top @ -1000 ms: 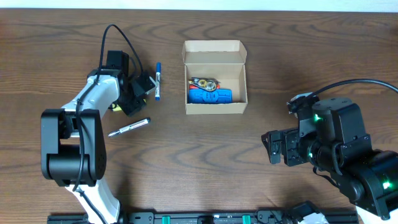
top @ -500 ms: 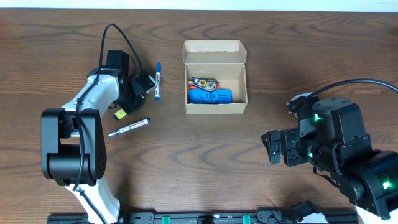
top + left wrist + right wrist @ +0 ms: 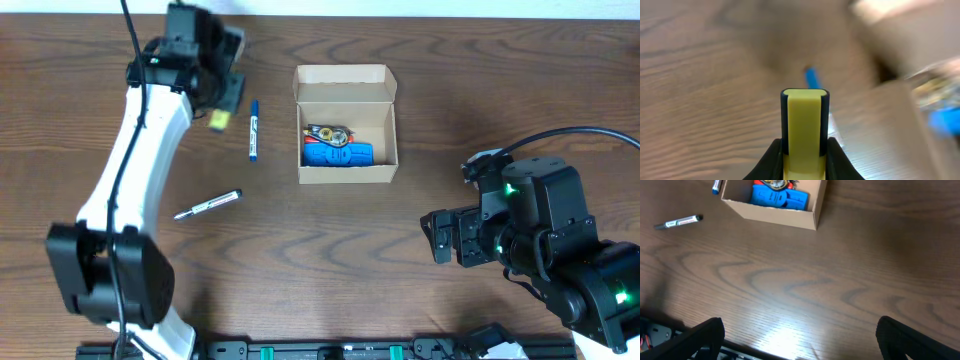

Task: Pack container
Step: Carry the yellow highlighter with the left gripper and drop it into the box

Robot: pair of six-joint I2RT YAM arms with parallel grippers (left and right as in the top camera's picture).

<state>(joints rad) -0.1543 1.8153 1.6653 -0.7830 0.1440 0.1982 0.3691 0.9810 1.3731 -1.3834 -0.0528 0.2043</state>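
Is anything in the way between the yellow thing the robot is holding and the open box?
Only the blue pen lies flat on the table, between the box and the left gripper, which is shut on the yellow thing. If the yellow thing is carried above the pen, nothing visible blocks the open top.

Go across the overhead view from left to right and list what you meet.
Grey pen → blue pen → container → right hand. The left hand, gripping a yellow item, overlaps the grey pen's span, so it is left out.
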